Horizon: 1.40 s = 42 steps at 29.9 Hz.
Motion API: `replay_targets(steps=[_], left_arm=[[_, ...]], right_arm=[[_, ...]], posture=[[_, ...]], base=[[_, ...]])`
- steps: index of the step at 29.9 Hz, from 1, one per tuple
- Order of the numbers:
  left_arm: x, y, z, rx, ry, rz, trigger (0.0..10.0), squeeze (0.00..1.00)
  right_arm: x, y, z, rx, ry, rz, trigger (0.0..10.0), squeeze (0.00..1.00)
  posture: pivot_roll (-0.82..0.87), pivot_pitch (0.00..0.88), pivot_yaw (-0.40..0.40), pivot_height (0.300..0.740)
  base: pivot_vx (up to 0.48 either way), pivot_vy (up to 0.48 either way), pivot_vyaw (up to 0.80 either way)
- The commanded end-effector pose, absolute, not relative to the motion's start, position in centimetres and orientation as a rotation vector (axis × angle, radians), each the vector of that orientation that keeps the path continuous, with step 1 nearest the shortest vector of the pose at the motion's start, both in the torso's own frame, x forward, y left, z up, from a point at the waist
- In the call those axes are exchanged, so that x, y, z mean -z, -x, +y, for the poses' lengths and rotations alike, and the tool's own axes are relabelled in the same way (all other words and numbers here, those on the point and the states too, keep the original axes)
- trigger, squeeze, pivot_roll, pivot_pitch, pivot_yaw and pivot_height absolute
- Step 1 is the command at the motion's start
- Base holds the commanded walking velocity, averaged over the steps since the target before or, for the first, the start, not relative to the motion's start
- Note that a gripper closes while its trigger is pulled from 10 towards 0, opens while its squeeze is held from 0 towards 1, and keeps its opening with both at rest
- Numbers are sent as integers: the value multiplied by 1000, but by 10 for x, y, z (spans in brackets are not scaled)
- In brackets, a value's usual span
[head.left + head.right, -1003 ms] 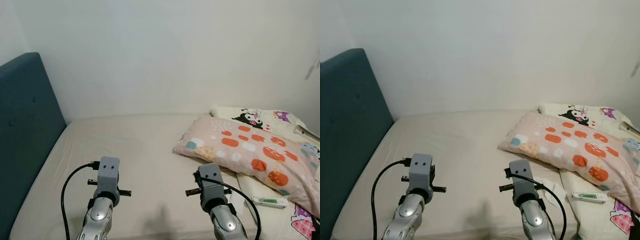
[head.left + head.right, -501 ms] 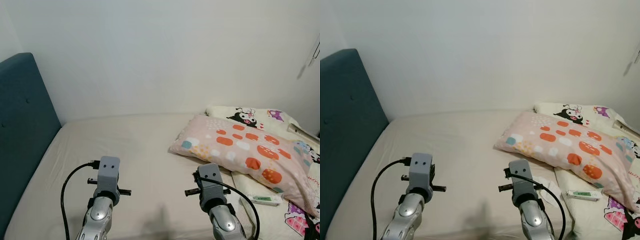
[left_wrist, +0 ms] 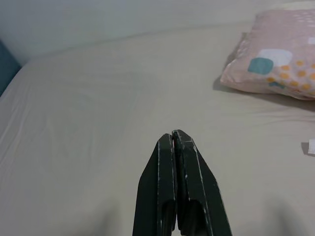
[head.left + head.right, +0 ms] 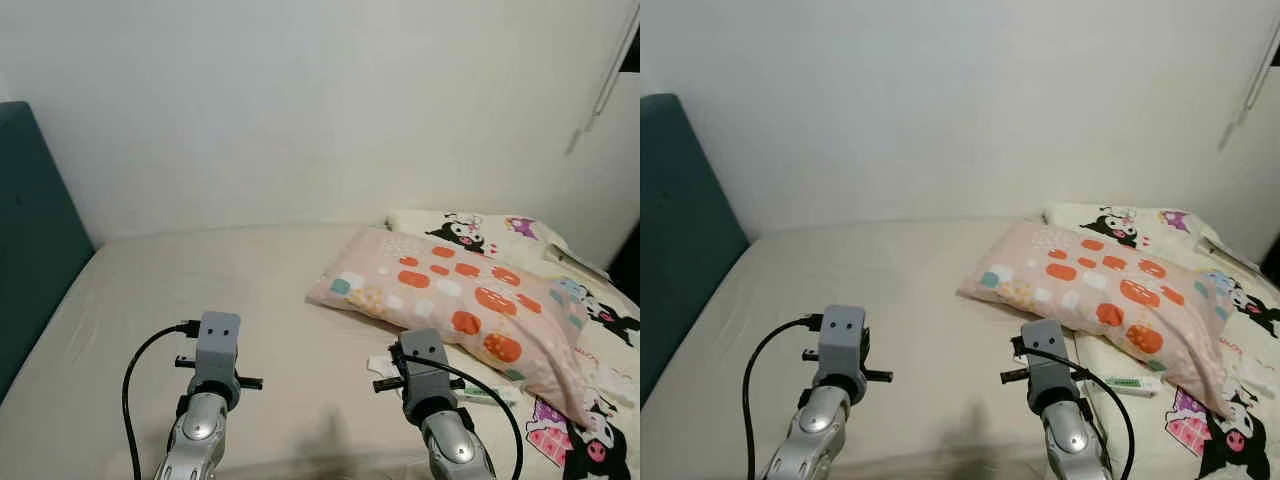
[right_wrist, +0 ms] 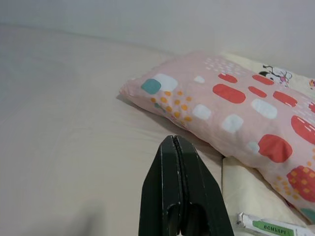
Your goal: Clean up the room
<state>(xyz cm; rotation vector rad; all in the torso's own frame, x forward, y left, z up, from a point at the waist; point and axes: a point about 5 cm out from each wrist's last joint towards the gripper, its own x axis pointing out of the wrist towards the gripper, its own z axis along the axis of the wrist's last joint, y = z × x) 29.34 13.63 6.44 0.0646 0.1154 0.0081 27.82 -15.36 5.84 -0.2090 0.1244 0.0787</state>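
A pink pillow [image 4: 450,295] with orange, white and teal spots lies on the bed's right half, resting partly on a cream cartoon-print blanket [image 4: 560,420]. A white tube with a green label [image 4: 1130,383] lies at the pillow's near edge, beside my right wrist [image 4: 422,366]. Both arms are held well above the beige sheet [image 4: 200,280]. My left gripper [image 3: 173,136] is shut and holds nothing, pointing over bare sheet with the pillow [image 3: 275,54] off to one side. My right gripper [image 5: 173,141] is shut and holds nothing, pointing at the pillow [image 5: 236,103], with the tube [image 5: 268,227] close by.
A teal padded headboard [image 4: 30,240] stands at the bed's left end. A plain white wall [image 4: 300,100] runs along the far side of the bed. A small white scrap [image 4: 383,363] lies near my right wrist. A thin cord [image 4: 605,75] hangs at the top right.
The camera has turned to the right, so the headboard slid toward the left edge and more of the cartoon blanket shows. Both arms have moved along with the view, grippers still shut.
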Motion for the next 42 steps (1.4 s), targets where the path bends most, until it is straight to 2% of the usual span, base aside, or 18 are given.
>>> replay_targets(steps=[1, 6, 10, 14, 23, 35, 42], left_arm=[[-64, -294, 138, -17, -70, 126, 10000, 0], [-64, -294, 138, -17, -73, 128, 10000, 0], [-61, -293, 136, 50, -140, 158, 10000, 0], [-58, -293, 136, 93, -167, 184, 10000, 0], [-59, -296, 141, 48, -128, 201, 10000, 0], [-70, -297, 137, 43, -26, 118, 10000, 0], [-68, -292, 134, 42, -22, 112, 10000, 0]], right_arm=[[-57, -278, -155, -73, 199, 131, 10000, 0], [-57, -278, -157, -69, 201, 134, 10000, 0], [-56, -277, -158, -65, 198, 139, 10000, 0], [-56, -277, -159, -58, 192, 140, 10000, 0], [-55, -275, -162, -42, 185, 143, 10000, 0], [-56, -276, -161, -41, 168, 139, 10000, 0], [-56, -276, -159, -45, 172, 136, 10000, 0]], posture=[[-14, 24, -40, 740], [-12, 28, -39, 740], [-8, 29, -38, 740], [-7, 29, -30, 740], [-5, 29, -24, 740], [-4, 31, -23, 740], [-6, 32, -23, 740]], base=[[0, -379, 0], [0, -379, 0], [0, -96, 0], [0, 432, 0], [0, 466, 0], [0, 0, 0], [0, 0, 0]])
